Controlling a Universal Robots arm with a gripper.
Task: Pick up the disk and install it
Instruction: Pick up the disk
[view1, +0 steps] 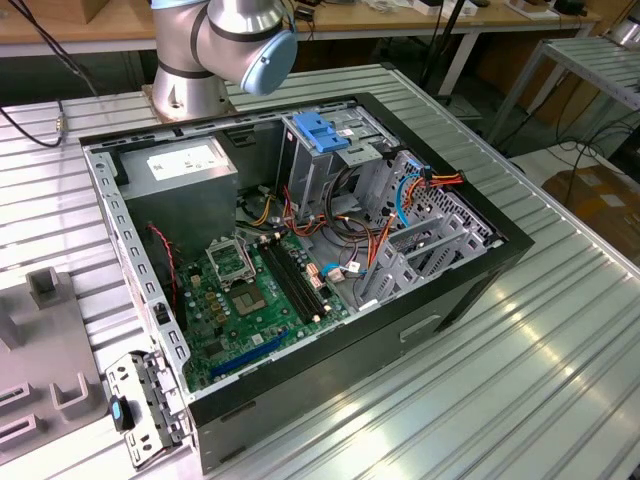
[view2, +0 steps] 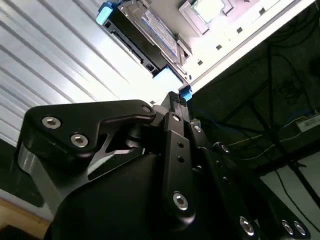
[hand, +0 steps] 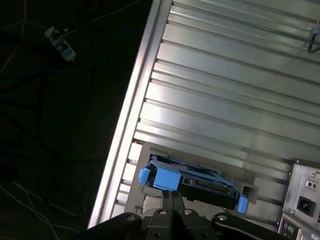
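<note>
Starting with the exterior view: looking at an open computer case (view1: 330, 390) lying on its side on a ribbed metal table (view1: 540, 380), with the arm (view1: 225, 40) planted just behind it. Seeing a blue latch plate (view1: 320, 130) on top of the drive cage (view1: 320, 185), a grey power supply box (view1: 185, 170) next to that, and a mess of orange and red cables (view1: 370, 235) spilling across the inside. Guessing at the sketchy bit for installing anything: snagging or pinching those cables, or jamming a rail by going in crooked.

Moving to the second wrist view: looking past the gripper (view2: 176, 96) at the disk (view2: 147, 30), label showing, blue rails on it, sitting outside the case near the table's edge. Worrying a bit about a bump here, with the tips pointing straight at the blue tab (view2: 167, 80). Probably risking a shove out of its seat rather than a clean grab.

Finishing with the first wrist view: seeing the disk (hand: 200, 182) resting in a grey holder (hand: 250, 188), just beside the back of the case. Seeing the fingers (hand: 168, 201) pinched together, no gap showing, holding nothing. Not managing to tell whether the tips are touching the blue tab or short of it, or by how much.
</note>
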